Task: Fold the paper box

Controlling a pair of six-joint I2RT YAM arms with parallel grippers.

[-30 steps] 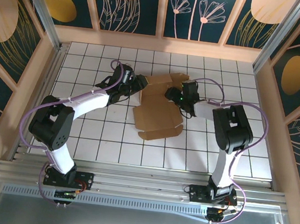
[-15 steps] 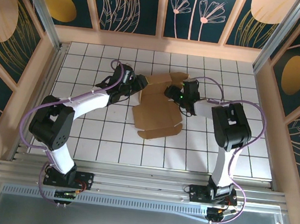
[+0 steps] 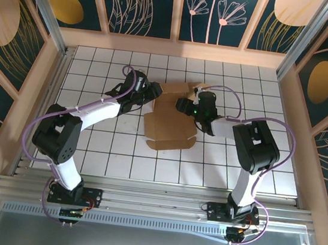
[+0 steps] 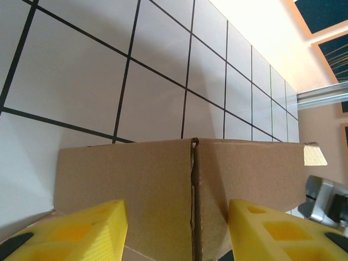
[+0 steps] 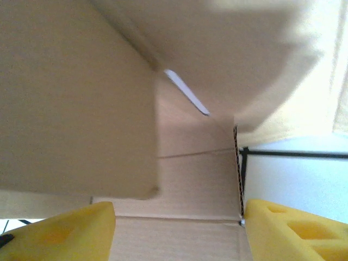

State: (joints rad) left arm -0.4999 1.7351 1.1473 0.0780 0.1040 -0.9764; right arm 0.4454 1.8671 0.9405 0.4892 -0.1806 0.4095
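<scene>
The paper box (image 3: 167, 123) is brown cardboard, partly folded, lying mid-table with its far flaps raised. My left gripper (image 3: 150, 92) is at its far left corner and stands open. In the left wrist view the yellow fingers (image 4: 73, 231) sit wide apart before an upright cardboard wall (image 4: 136, 185) with a vertical slit. My right gripper (image 3: 185, 105) is over the box's far right part, also open. In the right wrist view its fingertips (image 5: 296, 231) straddle the box floor (image 5: 190, 179), with a raised flap (image 5: 70, 98) close on the left.
The white tiled table (image 3: 88, 149) is walled by wooden rails (image 3: 174, 48) at the back and sides. An aluminium frame post (image 4: 321, 95) shows at the right of the left wrist view. Bare tiles lie in front of the box and to both sides.
My right gripper has moved slightly left and up over the box. The box has slid slightly left. The left arm has barely moved.
</scene>
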